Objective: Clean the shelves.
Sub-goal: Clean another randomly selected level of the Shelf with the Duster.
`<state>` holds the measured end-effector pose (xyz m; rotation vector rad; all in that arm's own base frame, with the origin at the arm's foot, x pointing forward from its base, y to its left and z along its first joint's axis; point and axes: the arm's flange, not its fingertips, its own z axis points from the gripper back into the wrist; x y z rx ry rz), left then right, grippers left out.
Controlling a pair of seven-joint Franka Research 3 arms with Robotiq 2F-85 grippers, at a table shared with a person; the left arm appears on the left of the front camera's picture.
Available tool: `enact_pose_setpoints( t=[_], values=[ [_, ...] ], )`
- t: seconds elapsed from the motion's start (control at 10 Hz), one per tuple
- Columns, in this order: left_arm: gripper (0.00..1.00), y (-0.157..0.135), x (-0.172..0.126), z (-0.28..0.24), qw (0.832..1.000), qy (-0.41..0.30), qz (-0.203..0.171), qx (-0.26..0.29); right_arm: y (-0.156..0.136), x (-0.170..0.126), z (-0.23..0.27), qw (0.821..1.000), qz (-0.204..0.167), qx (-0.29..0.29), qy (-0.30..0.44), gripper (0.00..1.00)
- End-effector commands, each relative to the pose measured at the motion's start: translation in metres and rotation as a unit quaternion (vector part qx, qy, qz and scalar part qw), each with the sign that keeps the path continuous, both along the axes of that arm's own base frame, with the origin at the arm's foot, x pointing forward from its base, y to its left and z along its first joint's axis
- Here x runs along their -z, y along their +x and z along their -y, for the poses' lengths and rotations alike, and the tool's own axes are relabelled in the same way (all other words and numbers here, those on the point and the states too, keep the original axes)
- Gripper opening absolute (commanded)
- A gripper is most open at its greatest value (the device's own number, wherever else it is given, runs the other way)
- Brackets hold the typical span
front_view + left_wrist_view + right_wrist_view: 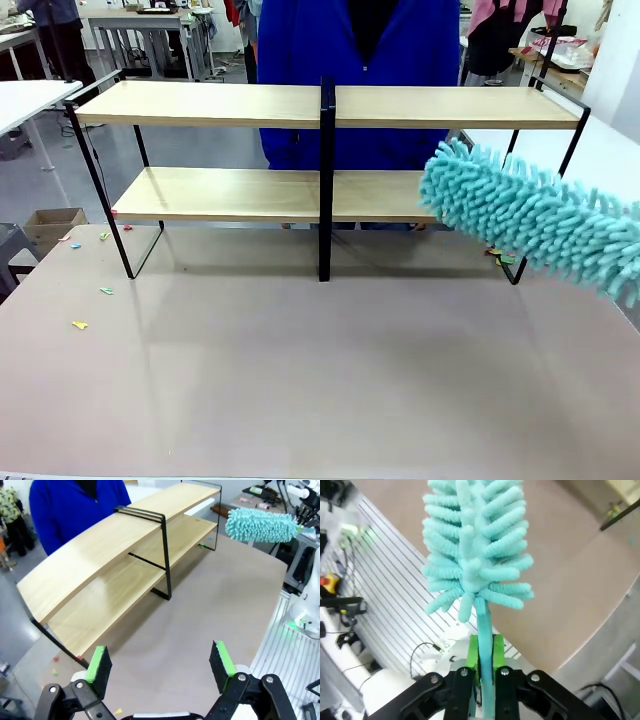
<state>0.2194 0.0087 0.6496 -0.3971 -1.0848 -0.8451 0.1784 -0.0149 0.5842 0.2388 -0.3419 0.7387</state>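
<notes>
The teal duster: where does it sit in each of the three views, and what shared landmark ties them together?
Front view: duster at the right edge, slanting in front of the right end of the shelves.
Left wrist view: upper right, above the table's far corner, beside the shelves' far end.
Right wrist view: top centre, its handle clamped in the right gripper.
Shared landmark: the pinkish-grey table.

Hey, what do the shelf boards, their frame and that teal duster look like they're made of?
Shelf boards: light wood or wood-look laminate, faint grain, matte. Frame: thin black bars, likely painted metal. Teal duster: soft chenille-like fingers, probably microfibre; its handle looks like plastic.
</notes>
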Motion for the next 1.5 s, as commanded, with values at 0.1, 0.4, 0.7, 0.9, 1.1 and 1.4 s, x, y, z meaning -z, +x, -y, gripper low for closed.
enact_pose_setpoints(
  t=[0.1,0.4,0.7,0.9,1.1,1.4],
  values=[
    [1.00,0.001,0.000,0.000,1.000,-0.001,-0.001,0.001,-0.006,0.004,-0.004,0.999,-0.020,0.004,-0.044,0.12],
    [1.00,0.001,0.000,0.000,1.000,-0.001,-0.001,0.001,0.011,0.014,-0.018,1.000,-0.002,0.014,-0.021,0.12],
    [1.00,0.001,0.000,0.000,1.000,-0.001,-0.001,0.001,0.056,0.055,-0.061,0.998,-0.027,0.008,-0.063,0.12],
    [1.00,0.001,0.000,0.000,1.000,-0.001,-0.001,0.001,0.089,0.098,-0.088,0.993,-0.073,0.006,-0.093,0.12],
    [1.00,0.001,0.000,0.000,1.000,-0.001,-0.001,0.001,0.100,0.121,-0.094,0.983,-0.118,0.024,-0.138,0.12],
    [1.00,0.001,0.000,0.000,1.000,-0.001,-0.001,0.001,0.112,0.088,-0.100,0.981,-0.071,0.063,-0.169,0.12]
  ],
)
